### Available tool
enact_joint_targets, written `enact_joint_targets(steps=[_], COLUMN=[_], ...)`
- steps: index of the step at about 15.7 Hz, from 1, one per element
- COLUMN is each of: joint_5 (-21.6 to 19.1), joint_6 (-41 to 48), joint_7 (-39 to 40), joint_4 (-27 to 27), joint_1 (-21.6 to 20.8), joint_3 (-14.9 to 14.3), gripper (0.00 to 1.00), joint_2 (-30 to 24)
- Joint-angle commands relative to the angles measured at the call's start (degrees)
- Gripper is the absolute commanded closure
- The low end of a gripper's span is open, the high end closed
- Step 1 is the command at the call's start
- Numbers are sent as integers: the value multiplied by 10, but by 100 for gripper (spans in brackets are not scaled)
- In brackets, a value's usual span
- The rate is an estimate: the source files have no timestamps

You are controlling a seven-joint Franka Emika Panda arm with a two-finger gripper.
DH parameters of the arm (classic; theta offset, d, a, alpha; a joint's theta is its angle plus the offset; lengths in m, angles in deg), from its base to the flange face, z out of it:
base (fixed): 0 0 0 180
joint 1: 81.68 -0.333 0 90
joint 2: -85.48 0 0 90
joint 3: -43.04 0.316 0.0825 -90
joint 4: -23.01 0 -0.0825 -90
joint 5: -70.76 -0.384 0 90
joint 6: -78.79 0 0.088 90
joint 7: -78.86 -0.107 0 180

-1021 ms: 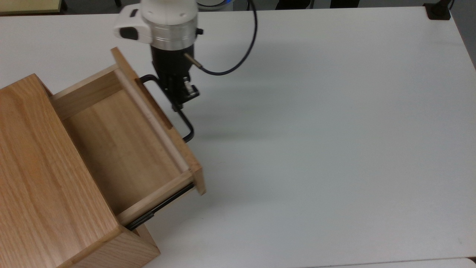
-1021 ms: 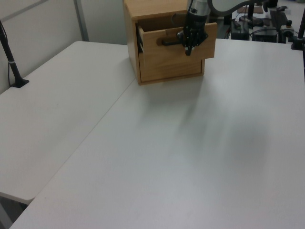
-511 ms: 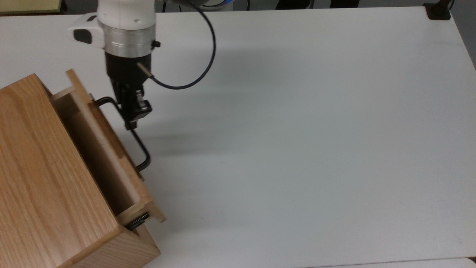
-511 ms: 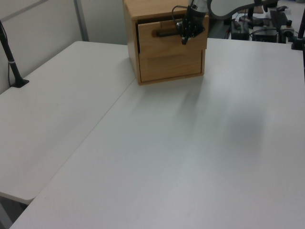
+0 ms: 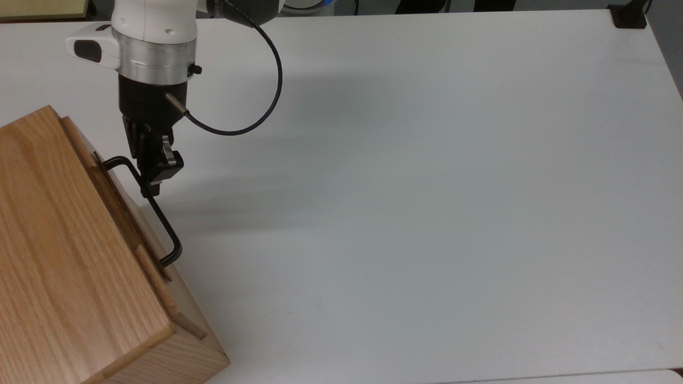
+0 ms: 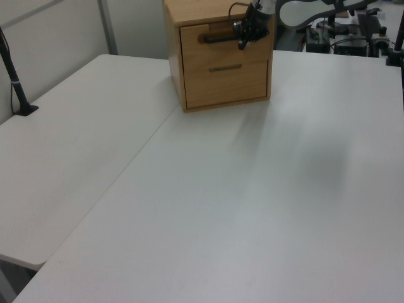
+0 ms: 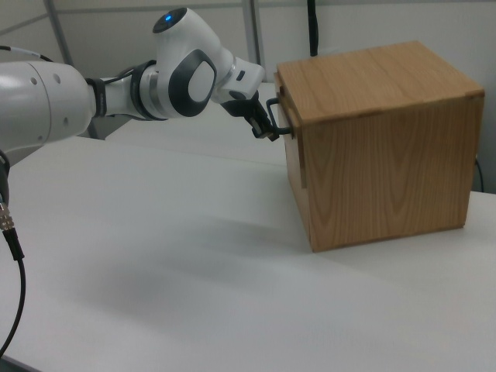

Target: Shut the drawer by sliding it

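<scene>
Drawer point(image 5: 120, 208) flush in cabinet point(image 5: 58, 256); gripper point(image 5: 152, 178) is shut at its handle point(image 5: 155, 208), not holding it

The top view looks steeply down on the white surface point(image 5: 427, 213) from close by, with the wooden cabinet point(image 5: 64, 256) at the top view's lower left. The left view looks from far across the surface toward the cabinet's front. The right view stands low and near, facing the cabinet's side. All three views share the cabinet and the end effector point(image 5: 155, 178).
</scene>
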Motion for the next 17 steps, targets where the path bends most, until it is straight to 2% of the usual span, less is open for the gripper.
enact_joint_targets(steps=[1, 5, 11, 17], joint_5=[19, 29, 44, 36], joint_6=[-31, -45, -30, 109], joint_7=[-12, -11, 9, 87], joint_4=[-11, -11, -5, 18], joint_1=[6, 9, 1, -72], joint_3=[-4, -4, 1, 9], gripper=[100, 100, 100, 100], joint_2=[6, 16, 3, -34])
